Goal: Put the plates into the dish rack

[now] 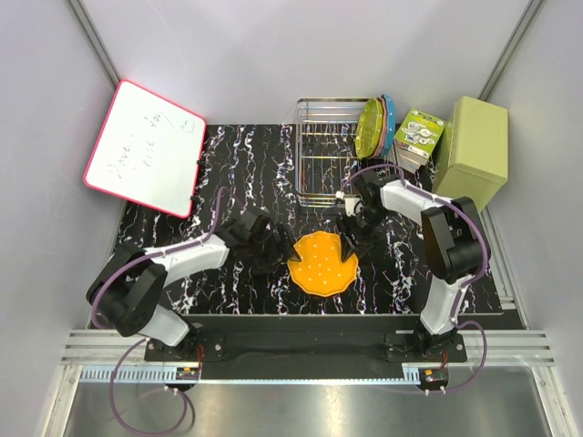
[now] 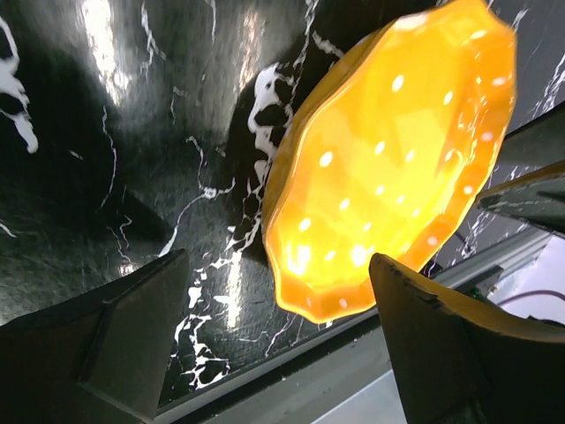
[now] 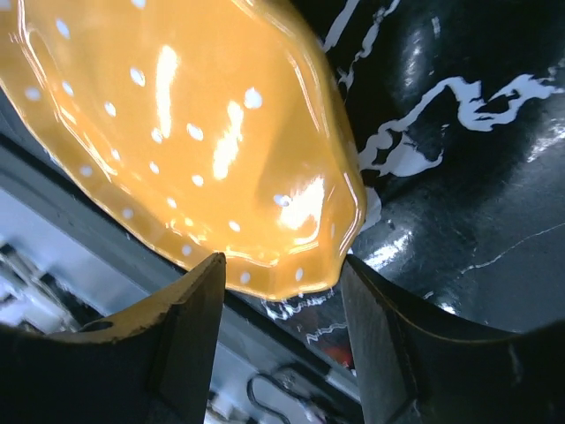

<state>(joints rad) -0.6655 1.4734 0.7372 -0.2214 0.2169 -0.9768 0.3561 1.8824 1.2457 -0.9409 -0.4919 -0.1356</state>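
Note:
The orange plate lies on the black marble mat, between my two grippers. It fills the left wrist view and the right wrist view. My left gripper is open at the plate's left rim, and the rim shows just ahead of its jaws. My right gripper is open at the plate's upper right rim, and a rim lobe sits between its fingers without clear contact. The dish rack stands behind, with the lime green plate and the blue plate upright at its right end. The pink plate is between them.
A pink-framed whiteboard leans at the back left. An olive-green box and a small green-labelled carton stand right of the rack. The mat's front edge and a metal rail run just in front of the plate.

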